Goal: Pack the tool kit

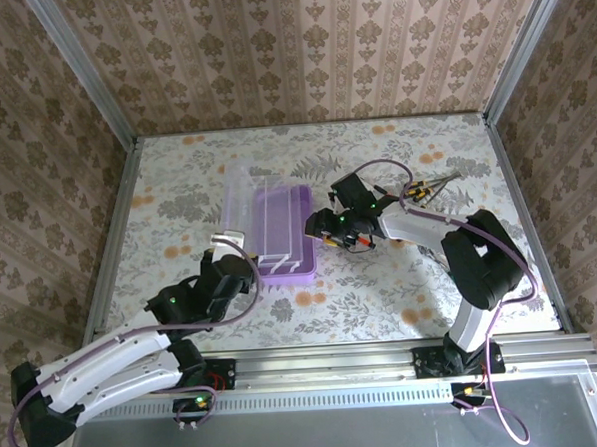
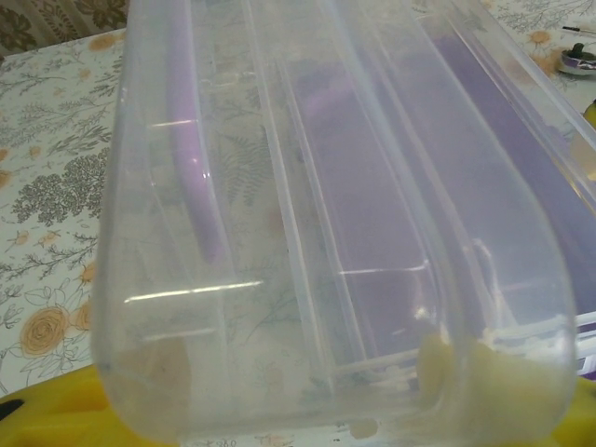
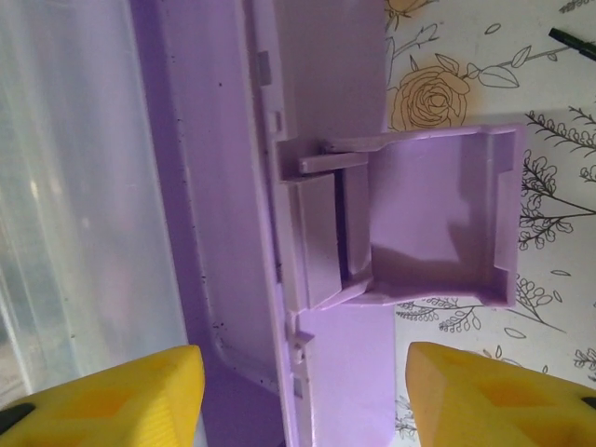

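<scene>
While the one purple tool case (image 1: pixel 293 271) sits near the middle of the floral table (image 1: pixel 383 304), its clear lid (image 1: pixel 249 201) stands raised over the left side. The case looks empty through the ribbed plastic. In the right wrist view the case's right rim carries one purple latch (image 3: pixel 419 219), flipped outward over the tabletop. The right gripper (image 1: pixel 319 228) hovers at that rim, its two yellow fingers (image 3: pixel 102 396) spread apart on either side of the edge, clasping nothing. The left gripper (image 1: pixel 225 249) is at the lid's near corner; in its own view the lid (image 2: pixel 326 233) lies right against the finger pads (image 2: pixel 438 363), though whether they clamp it cannot be told. One small bundle of tools (image 1: pixel 432 186) rests on the table, well right of the case, too small to count.
</scene>
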You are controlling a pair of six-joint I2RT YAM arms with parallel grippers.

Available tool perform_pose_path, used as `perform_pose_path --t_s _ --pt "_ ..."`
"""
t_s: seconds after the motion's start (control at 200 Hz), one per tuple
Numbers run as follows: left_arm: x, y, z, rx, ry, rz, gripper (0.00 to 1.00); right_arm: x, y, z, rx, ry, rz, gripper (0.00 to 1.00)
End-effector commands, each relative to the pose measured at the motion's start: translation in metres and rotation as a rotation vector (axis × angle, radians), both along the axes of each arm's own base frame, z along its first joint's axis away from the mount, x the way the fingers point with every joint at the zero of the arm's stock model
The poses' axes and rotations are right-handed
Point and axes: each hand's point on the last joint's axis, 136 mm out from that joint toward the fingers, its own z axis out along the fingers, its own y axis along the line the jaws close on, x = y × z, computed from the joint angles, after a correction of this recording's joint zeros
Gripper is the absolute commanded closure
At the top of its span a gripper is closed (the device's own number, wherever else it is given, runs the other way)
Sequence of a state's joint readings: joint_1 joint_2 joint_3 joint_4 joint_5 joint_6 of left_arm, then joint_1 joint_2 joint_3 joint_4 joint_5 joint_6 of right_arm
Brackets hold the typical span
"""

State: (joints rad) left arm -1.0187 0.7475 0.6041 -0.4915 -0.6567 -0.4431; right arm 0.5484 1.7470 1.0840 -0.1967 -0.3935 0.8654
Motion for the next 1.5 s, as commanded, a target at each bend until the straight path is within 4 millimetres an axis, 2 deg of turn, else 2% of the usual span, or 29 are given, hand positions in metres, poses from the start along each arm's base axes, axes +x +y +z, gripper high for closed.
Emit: perform_pose_path --t_s 0.0,0.1,0.205,0.335,0.49,0.84,1.075,1.21,1.345,1.395,1.495 --pt "-0.001 -0.011 0.005 -0.084 -0.010 -0.055 0.36 0.000 0.005 -0.012 0.006 0.012 0.010 0.47" --pt "0.000 -0.007 0.002 -0.126 -0.013 -0.049 0.36 0.000 0.005 -0.021 -0.010 0.027 0.007 0.56" --pt "0.004 0.008 -0.002 -0.168 0.004 0.010 0.35 -0.001 0.001 -0.029 -0.035 0.033 -0.006 0.60" --pt "0.008 0.029 -0.007 -0.232 0.028 0.095 0.33 -0.002 -0.008 -0.035 -0.073 0.026 -0.033 0.61" --pt "0.007 0.047 -0.016 -0.328 0.058 0.176 0.27 -0.002 -0.007 -0.040 -0.074 0.033 -0.040 0.63" --pt "-0.010 0.081 -0.071 -0.467 0.177 0.354 0.24 -0.007 0.005 -0.040 -0.053 0.046 -0.023 0.64" --pt "-0.015 0.093 -0.086 -0.554 0.206 0.423 0.18 -0.013 0.008 -0.048 -0.073 0.059 -0.017 0.64" --pt "-0.018 0.098 -0.085 -0.583 0.232 0.463 0.12 -0.017 0.008 -0.051 -0.069 0.066 -0.027 0.63" --pt "-0.016 0.097 -0.062 -0.628 0.223 0.459 0.05 -0.021 0.009 -0.050 -0.066 0.072 -0.026 0.63" --pt "-0.017 0.101 -0.055 -0.624 0.220 0.479 0.00 -0.022 0.011 -0.049 -0.063 0.069 -0.022 0.63" --pt "-0.019 0.112 -0.041 -0.618 0.209 0.547 0.00 -0.024 0.011 -0.051 -0.078 0.068 -0.021 0.63"
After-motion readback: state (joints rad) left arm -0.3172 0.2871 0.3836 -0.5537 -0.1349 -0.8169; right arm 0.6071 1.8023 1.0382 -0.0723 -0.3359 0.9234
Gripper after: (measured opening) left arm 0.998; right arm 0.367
